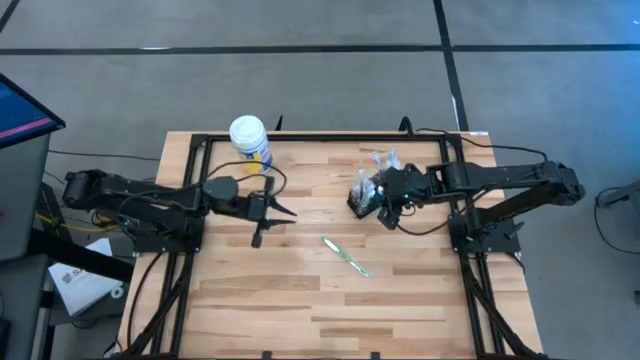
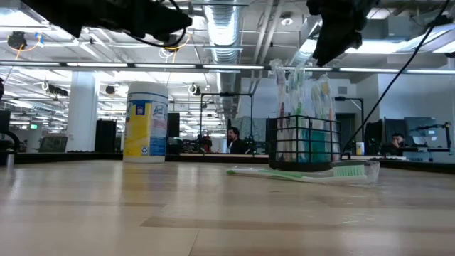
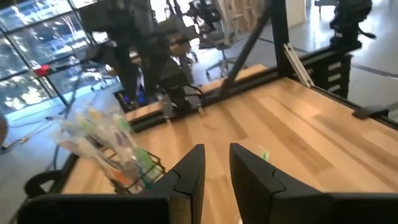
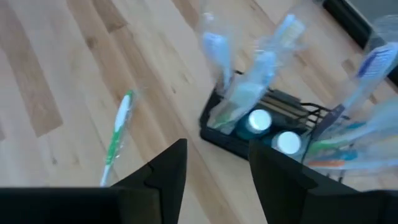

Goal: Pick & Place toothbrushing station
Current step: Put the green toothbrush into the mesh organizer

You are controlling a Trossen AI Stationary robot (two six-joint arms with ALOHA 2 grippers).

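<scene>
The toothbrush (image 1: 345, 255) with green bristles lies flat on the table (image 1: 300, 310) near its middle; you see its long axis run diagonally. At your left, the left gripper (image 1: 268, 208) reaches level toward centre, empty, fingers slightly parted. At right, the right gripper (image 1: 378, 200) hangs over the mesh holder (image 1: 360, 203) of upright brushes, partly open and empty.

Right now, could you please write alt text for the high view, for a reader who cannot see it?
The right gripper, open, hangs over a black mesh holder of toothbrushes on a wooden table. One green toothbrush lies loose mid-table; the left gripper waits near a white-lidded jar.
</scene>
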